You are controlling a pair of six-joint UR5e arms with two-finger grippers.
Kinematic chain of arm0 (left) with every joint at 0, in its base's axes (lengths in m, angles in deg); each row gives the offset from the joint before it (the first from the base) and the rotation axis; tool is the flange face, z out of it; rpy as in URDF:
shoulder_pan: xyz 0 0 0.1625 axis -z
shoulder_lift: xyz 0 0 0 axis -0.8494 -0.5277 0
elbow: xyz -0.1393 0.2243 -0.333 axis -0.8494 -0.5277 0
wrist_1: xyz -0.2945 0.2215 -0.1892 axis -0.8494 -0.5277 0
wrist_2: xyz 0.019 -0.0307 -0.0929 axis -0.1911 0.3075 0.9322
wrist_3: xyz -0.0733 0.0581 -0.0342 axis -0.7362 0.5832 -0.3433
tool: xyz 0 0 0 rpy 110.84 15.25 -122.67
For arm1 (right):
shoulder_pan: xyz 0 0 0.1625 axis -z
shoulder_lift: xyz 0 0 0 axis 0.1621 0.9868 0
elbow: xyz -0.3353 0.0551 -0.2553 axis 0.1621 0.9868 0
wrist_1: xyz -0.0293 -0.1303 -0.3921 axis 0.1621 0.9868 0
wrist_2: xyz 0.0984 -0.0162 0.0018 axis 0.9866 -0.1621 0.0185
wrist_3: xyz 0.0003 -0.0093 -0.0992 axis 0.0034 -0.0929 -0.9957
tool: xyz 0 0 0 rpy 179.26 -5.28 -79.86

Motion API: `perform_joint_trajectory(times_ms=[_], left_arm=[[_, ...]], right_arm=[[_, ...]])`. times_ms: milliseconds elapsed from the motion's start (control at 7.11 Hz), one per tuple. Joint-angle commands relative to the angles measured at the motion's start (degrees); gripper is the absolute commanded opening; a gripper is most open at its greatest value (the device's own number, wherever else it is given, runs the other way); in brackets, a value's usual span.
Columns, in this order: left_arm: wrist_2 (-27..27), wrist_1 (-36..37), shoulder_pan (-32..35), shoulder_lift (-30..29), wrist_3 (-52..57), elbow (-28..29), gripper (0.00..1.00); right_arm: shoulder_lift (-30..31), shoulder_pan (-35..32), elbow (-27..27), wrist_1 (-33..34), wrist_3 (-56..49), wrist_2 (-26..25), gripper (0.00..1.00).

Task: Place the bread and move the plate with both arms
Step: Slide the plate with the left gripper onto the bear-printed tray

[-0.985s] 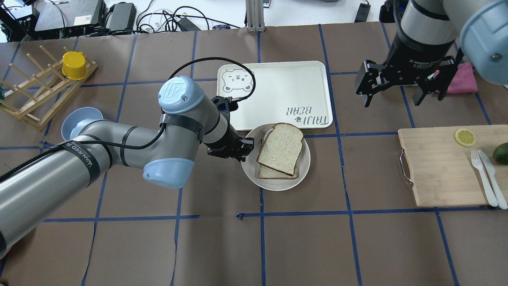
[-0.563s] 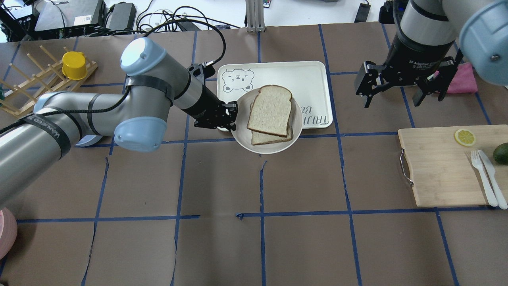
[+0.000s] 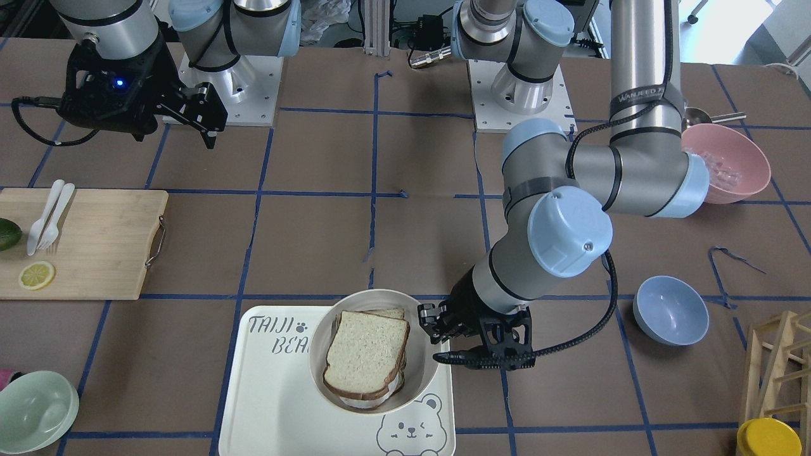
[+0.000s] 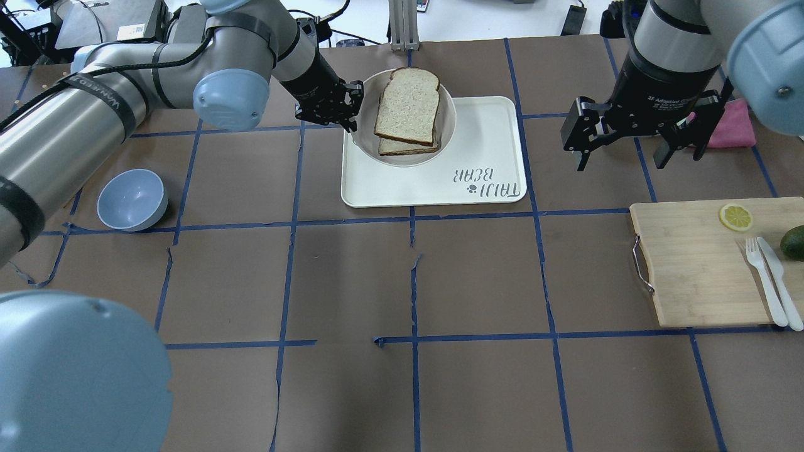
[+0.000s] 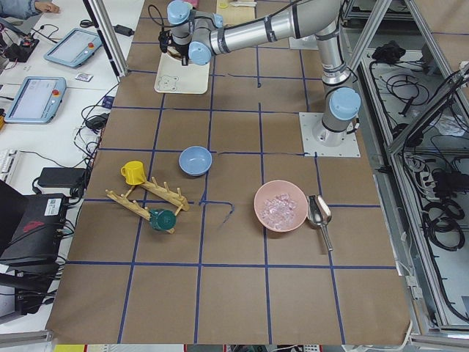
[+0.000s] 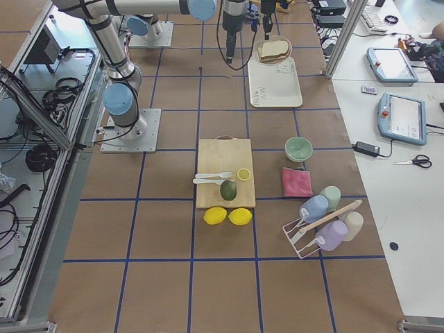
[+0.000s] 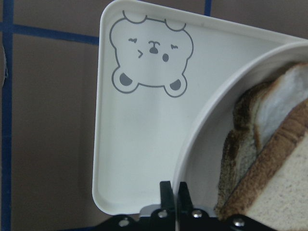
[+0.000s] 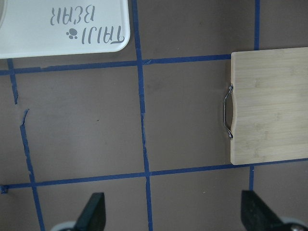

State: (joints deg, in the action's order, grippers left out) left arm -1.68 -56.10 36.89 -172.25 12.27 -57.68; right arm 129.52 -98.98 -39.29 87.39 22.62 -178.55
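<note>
The plate (image 4: 447,119) carries the bread (image 4: 407,105), a large dark-crusted slice lying on top of a second slice (image 4: 402,148). My left gripper (image 4: 352,112) is shut on the plate's left rim and holds it over the far-left part of the cream tray (image 4: 477,144). The left wrist view shows the fingers pinching the rim (image 7: 202,139), the bread (image 7: 274,187) at the right and the tray's bear corner (image 7: 139,144) at the upper left. The front view shows the plate (image 3: 329,316), the bread (image 3: 366,348) and the gripper (image 3: 436,324). My right gripper (image 4: 619,141) hangs open and empty right of the tray.
A wooden cutting board (image 4: 697,270) at the right holds a lemon slice, plastic fork and knife, and an avocado. A pink cloth (image 4: 735,124) lies behind the right gripper. A blue bowl (image 4: 132,199) sits at the left. A pink bowl (image 3: 728,161) and a green bowl (image 3: 31,402) also stand on the table.
My left arm has carried the plate with the bread away from me, from the table by the tray's near edge to over the tray's far-left part. The right arm has not moved.
</note>
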Motion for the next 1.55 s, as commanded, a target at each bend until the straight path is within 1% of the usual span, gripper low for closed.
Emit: perform_joint_trajectory(times_ms=[0, 141, 422, 563, 704, 1126, 1266, 1407], left_arm=[[0.8, 0.6, 0.1, -6.9, -0.7, 3.9, 0.00], [0.9, 1.4, 0.7, -8.4, -0.9, 3.6, 0.00], [1.0, 2.1, 1.3, -8.8, -2.7, 2.6, 0.00], [1.1, 2.2, 1.3, -9.0, -2.7, 2.2, 0.00], [2.4, 2.2, 1.5, -9.5, -2.7, 2.0, 0.00], [2.5, 2.3, 1.8, -9.5, -2.5, 1.5, 0.00], [2.6, 2.3, 1.9, -9.6, -2.6, 0.7, 0.06], [2.5, 2.3, 1.9, -9.3, -2.6, 0.4, 0.29]], right_arm=[[0.0, 0.0, 0.1, 0.1, 0.0, 0.0, 1.00], [0.0, 0.0, 0.0, 0.1, 0.0, -0.1, 1.00], [0.0, 0.0, 0.0, 0.1, 0.0, 0.0, 1.00], [0.0, 0.0, 0.0, 0.1, -0.1, 0.0, 1.00], [0.0, 0.0, 0.1, 0.1, 0.0, 0.0, 1.00], [0.0, 0.0, 0.1, 0.1, -0.1, 0.0, 1.00], [-0.1, 0.0, 0.0, 0.1, -0.1, -0.1, 1.00], [0.0, 0.0, 0.0, 0.1, 0.0, -0.1, 1.00]])
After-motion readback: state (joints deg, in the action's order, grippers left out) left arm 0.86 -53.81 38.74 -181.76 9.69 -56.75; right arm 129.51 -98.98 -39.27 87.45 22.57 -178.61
